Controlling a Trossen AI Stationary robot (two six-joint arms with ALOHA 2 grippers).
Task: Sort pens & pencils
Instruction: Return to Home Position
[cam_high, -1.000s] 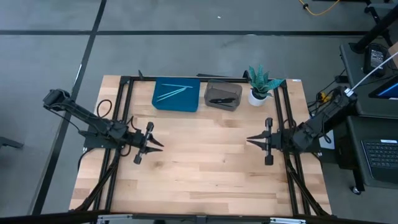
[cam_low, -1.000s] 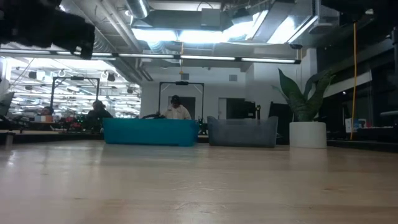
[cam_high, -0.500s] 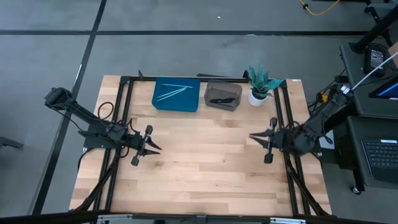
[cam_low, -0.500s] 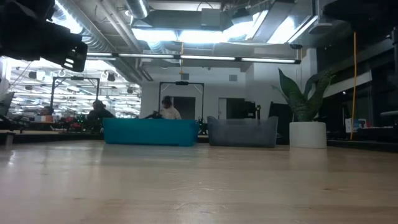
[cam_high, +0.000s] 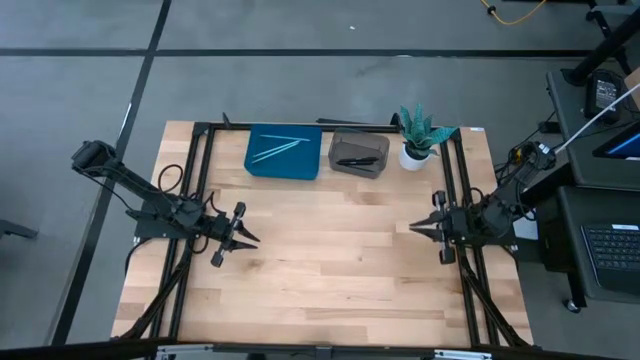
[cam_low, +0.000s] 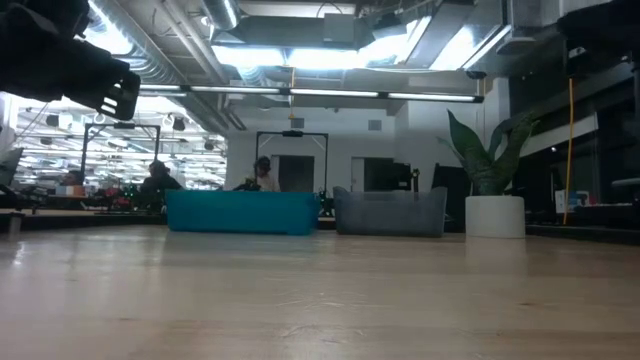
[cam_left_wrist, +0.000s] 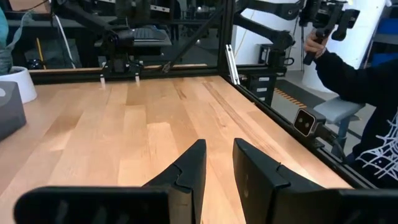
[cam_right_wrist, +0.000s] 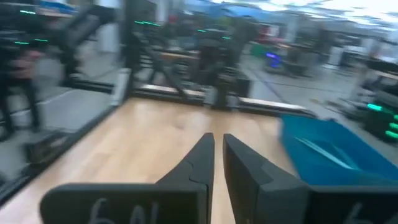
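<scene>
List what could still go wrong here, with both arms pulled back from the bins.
1. The pencils lie fanned in the blue tray, tips apart; an arm passing low over the back edge might knock one out.
2. The potted plant stands close beside the grey bin holding the pens; a right-arm reach there could tip it.
3. The left gripper and right gripper point at each other across the table; moving inward together, they could collide.

A potted plant (cam_high: 416, 135) stands at the wooden table's (cam_high: 320, 270) far edge beside a grey tray (cam_high: 359, 153).
</scene>
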